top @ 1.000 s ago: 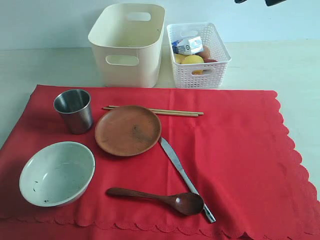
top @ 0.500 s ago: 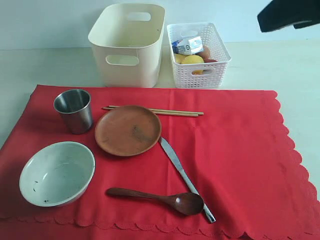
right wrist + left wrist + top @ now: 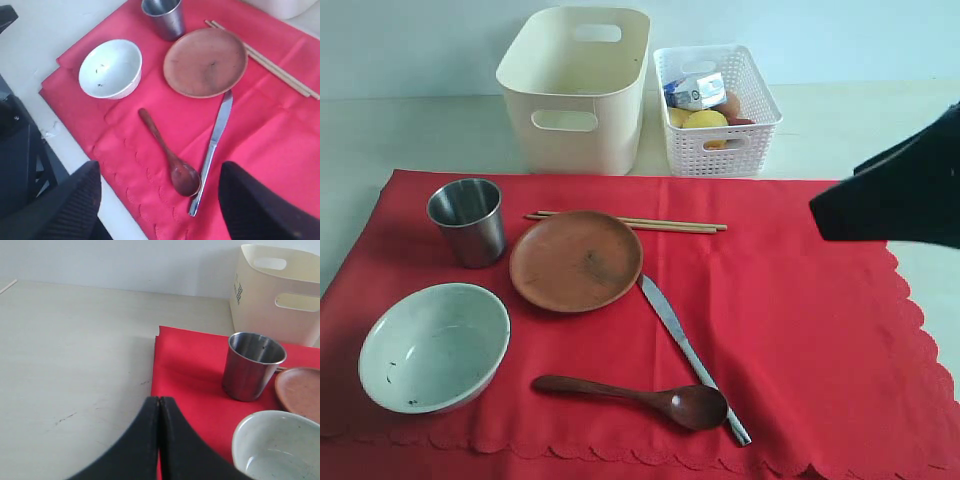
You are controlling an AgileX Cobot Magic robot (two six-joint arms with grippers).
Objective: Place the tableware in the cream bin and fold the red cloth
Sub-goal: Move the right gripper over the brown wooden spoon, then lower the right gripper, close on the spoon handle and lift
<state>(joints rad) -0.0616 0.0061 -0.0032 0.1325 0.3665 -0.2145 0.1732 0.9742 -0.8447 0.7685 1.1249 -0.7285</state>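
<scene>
The red cloth point(image 3: 790, 310) lies flat under all the tableware: steel cup point(image 3: 467, 220), brown plate point(image 3: 576, 260), pale bowl point(image 3: 434, 345), wooden spoon point(image 3: 635, 392), knife point(image 3: 690, 345) and chopsticks point(image 3: 630, 222). The cream bin point(image 3: 577, 88) stands behind the cloth. High above the cloth's near edge, my right gripper point(image 3: 161, 172) is open and holds nothing, with the spoon point(image 3: 167, 155) and knife point(image 3: 215, 145) below it. My left gripper point(image 3: 159, 401) is shut and empty, over the cloth's left edge point(image 3: 195, 370) near the cup point(image 3: 252, 365) and bowl point(image 3: 277, 445).
A white lattice basket point(image 3: 715, 150) holding a milk carton and food stands right of the cream bin. My right arm point(image 3: 905, 195) shows as a dark shape over the cloth's right side. Bare pale table surrounds the cloth.
The right arm's dark shape has come down from the top right corner of the exterior view to the right side over the cloth. The tableware has not moved.
</scene>
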